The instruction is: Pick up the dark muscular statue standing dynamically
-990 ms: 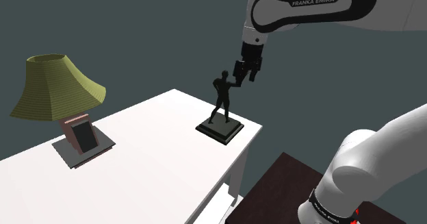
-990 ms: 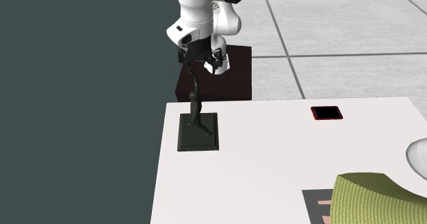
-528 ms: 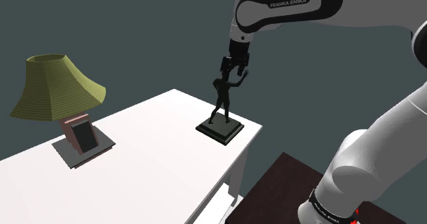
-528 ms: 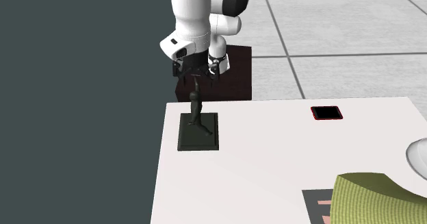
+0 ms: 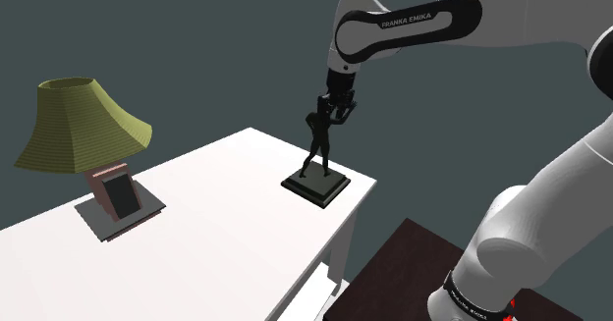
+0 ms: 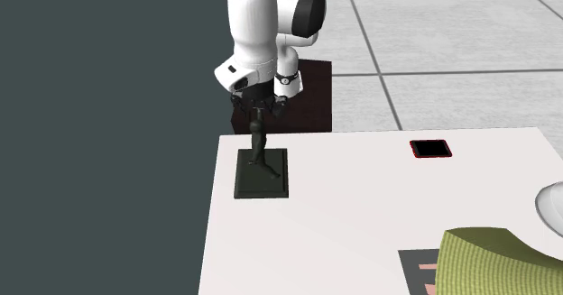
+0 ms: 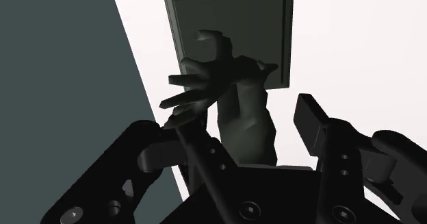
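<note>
The white flat-topped bench (image 5: 226, 231) filled the shoulder view's lower left, with grey tiled floor (image 6: 451, 59) beyond it in the second exterior view. The white Franka arm (image 5: 413, 20) arched from its dark maroon box stand (image 5: 393, 280) up and over the bench's near corner. A lamp with a ribbed olive-green shade (image 5: 83, 123) stood well apart, toward the shoulder view's left. The dark muscular statue on a square dark plinth (image 5: 317, 147) stood upright on the bench, close to the corner nearest the stand. A small flat black rectangle with a red rim (image 6: 430, 148) lay on the bench, well apart from the statue. The black jaws hung at the statue's raised arms; in the wrist view they stood apart on either side of the figure's upper body (image 7: 239, 113), with a clear gap on one side, clasping nothing
</note>
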